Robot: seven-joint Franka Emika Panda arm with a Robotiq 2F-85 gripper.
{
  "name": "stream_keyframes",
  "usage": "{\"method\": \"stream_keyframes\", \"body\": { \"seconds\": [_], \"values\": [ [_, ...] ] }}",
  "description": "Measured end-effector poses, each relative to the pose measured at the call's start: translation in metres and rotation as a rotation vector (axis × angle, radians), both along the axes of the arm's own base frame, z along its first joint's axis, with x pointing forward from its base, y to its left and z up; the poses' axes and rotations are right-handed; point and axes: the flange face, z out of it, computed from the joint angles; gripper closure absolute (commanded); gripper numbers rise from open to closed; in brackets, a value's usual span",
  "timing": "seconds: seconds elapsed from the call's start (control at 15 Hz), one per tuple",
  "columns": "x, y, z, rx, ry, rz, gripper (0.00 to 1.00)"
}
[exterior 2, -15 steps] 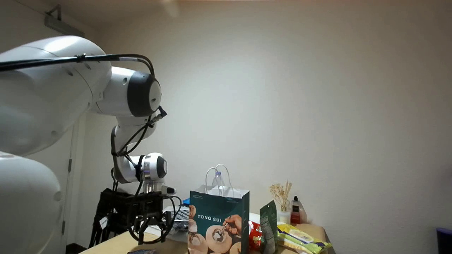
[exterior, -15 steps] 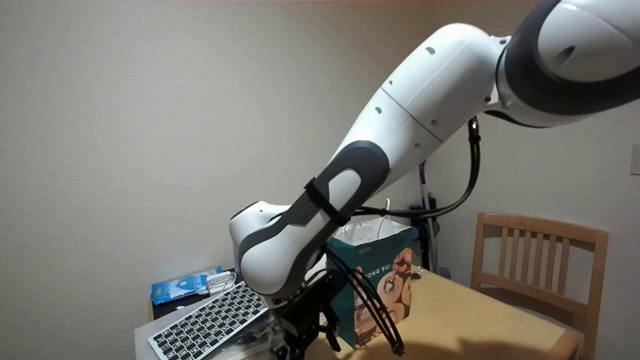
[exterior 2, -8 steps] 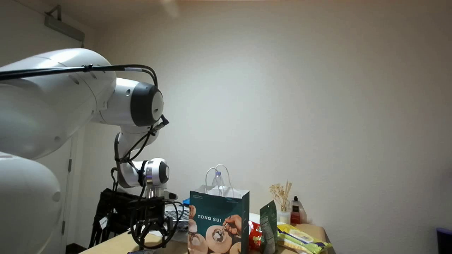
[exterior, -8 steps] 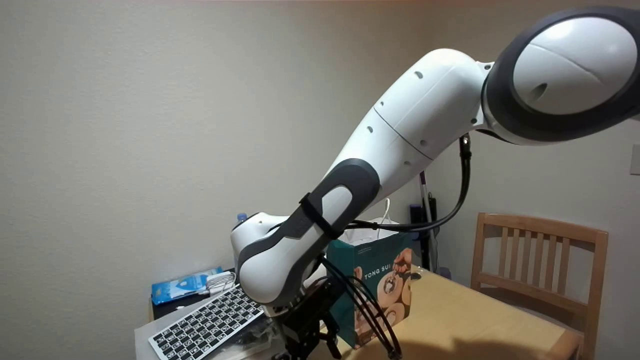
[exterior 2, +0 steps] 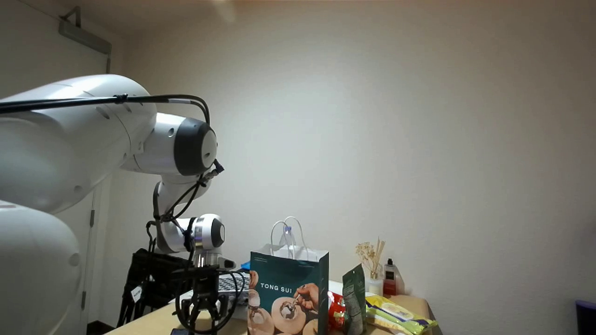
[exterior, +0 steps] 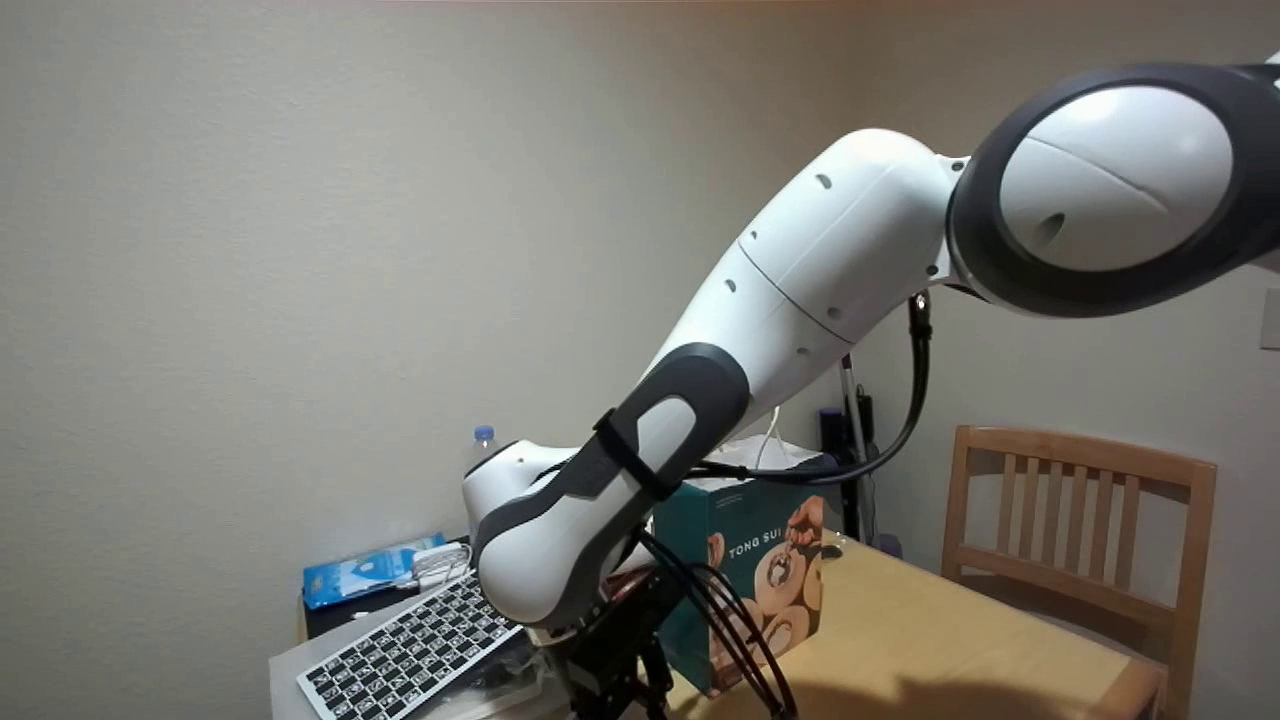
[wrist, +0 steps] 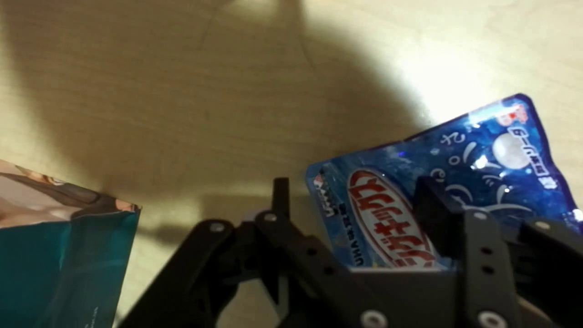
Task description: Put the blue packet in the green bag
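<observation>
Near the upright teal-green paper gift bag (exterior 2: 287, 292), outside it, lies the flat glossy blue packet (wrist: 437, 157); the black two-fingered gripper (wrist: 357, 200) stands spread near the bag too, reach seemingly made, with grasp, lift and bagging left

In an exterior view the white Franka Panda arm (exterior: 800, 270) reaches in from the upper right, bent at a dark-ringed joint (exterior: 1115, 180), and slopes down leftward to a rounded wrist (exterior: 530, 560). A black strap (exterior: 630, 457) girds its lower length. Black cables (exterior 2: 149, 99) run along the arm and loop around the Robotiq gripper (wrist: 357, 207), which in both exterior views hangs below the wrist, pointing down. In the wrist view its two dark fingers (wrist: 486, 273) stand apart, a clear gap between them.
</observation>
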Motion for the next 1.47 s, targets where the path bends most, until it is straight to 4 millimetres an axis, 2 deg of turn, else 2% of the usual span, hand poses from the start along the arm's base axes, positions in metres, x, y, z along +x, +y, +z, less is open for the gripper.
{"method": "stream_keyframes", "body": {
  "seconds": [0.4,0.47,0.53,0.6,0.67,0.73,0.87,1.07,1.33,1.47],
  "values": [
    [0.006,0.0,0.005,0.009,-0.012,0.006,0.98],
    [0.007,0.0,0.006,0.009,-0.013,0.006,0.77],
    [0.007,0.0,0.006,0.01,-0.013,0.006,0.84],
    [0.007,0.001,0.006,0.01,-0.013,0.006,0.83],
    [0.007,0.001,0.006,0.01,-0.014,0.006,0.78],
    [0.007,0.001,0.006,0.01,-0.014,0.006,0.52],
    [0.007,0.001,0.006,0.01,-0.016,0.007,0.48],
    [0.011,0.001,0.009,0.017,-0.035,0.006,0.28],
    [0.026,-0.014,0.021,0.016,-0.101,-0.026,0.02],
    [0.033,-0.021,0.027,0.019,-0.134,-0.04,0.0]
  ]
}}
